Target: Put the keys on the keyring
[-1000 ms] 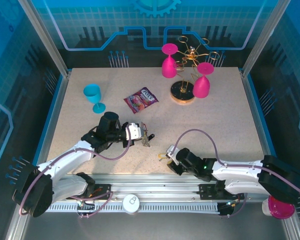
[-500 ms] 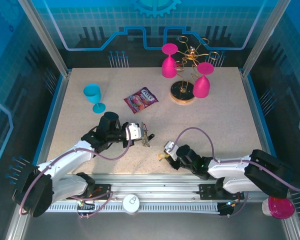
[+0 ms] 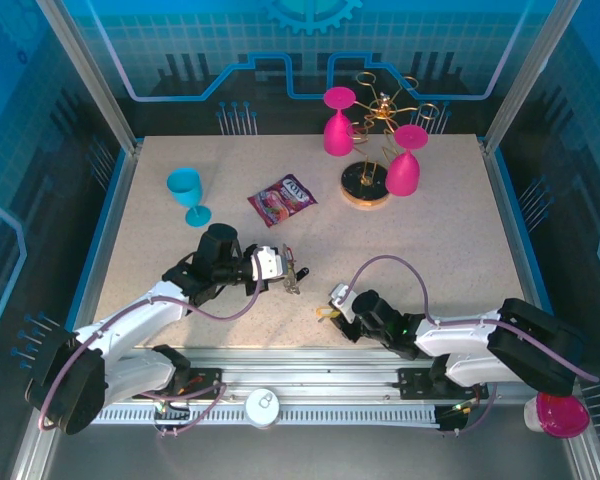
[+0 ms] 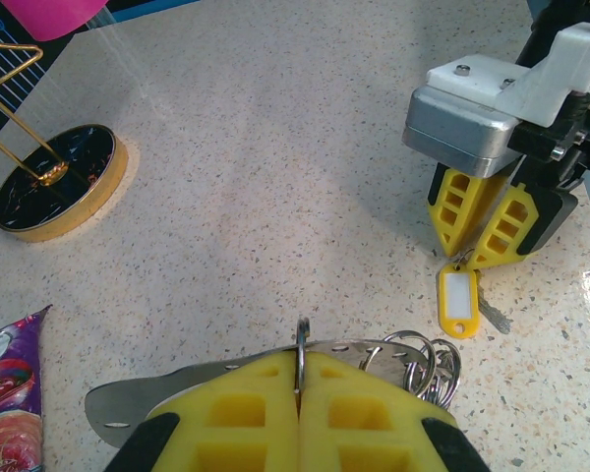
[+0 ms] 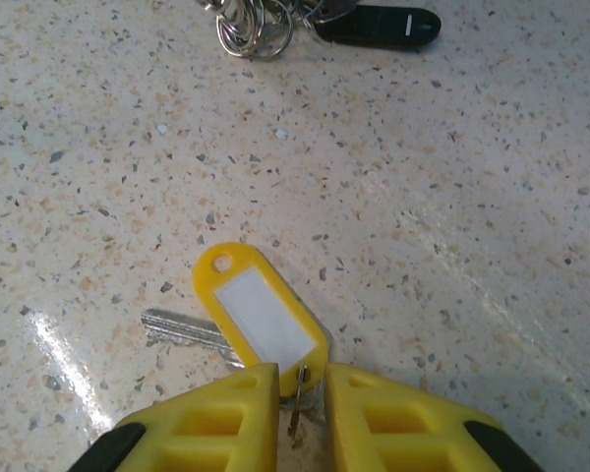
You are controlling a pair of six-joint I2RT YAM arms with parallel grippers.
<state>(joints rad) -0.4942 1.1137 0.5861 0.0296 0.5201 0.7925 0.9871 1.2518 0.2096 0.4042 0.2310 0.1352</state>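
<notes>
My left gripper (image 4: 301,369) is shut on the keyring (image 4: 425,356), pinching a thin metal hoop that carries a metal plate and several small split rings. From above, this gripper (image 3: 285,272) holds the keyring (image 3: 295,279) well above the table at centre-left. A key with a yellow tag (image 5: 261,315) lies flat on the table, its silver blade (image 5: 182,327) pointing left. My right gripper (image 5: 300,379) is closing on the tag's near end and the key's small ring. The keyring's loops (image 5: 246,25) and a black-headed key (image 5: 379,25) show at the top of the right wrist view.
A snack packet (image 3: 282,199) lies behind the left gripper and a blue cup (image 3: 188,192) stands at far left. At the back right a gold rack on a round base (image 3: 366,187) holds two pink glasses (image 3: 403,170). The table's front edge runs just in front of the right gripper.
The right gripper has shifted slightly at the yellow-tagged key and its jaws have narrowed round it. The left gripper has stayed still with the keyring.
</notes>
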